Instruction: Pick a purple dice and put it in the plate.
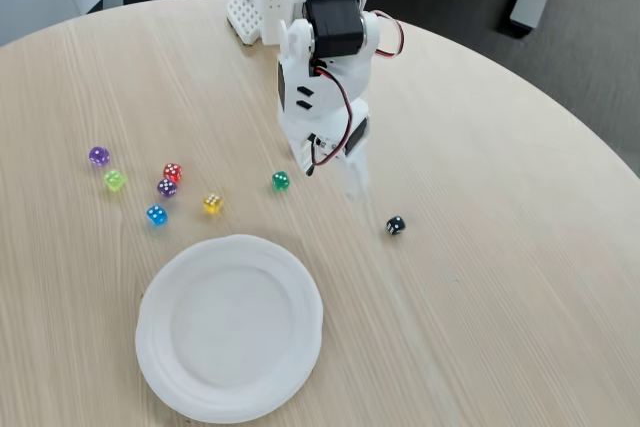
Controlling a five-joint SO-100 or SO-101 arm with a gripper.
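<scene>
The arm (318,67) is made of white plastic parts. A black boxy motor (333,25) is set near its top, and more black is seen lower down in the white shell. Small black slots are cut into one side. Thin red and black wires (340,107) are looped along the outside. Rows of small round holes are seen on the top piece and on the white base (243,15). The claw (352,175) is white too and looks blurry.
</scene>
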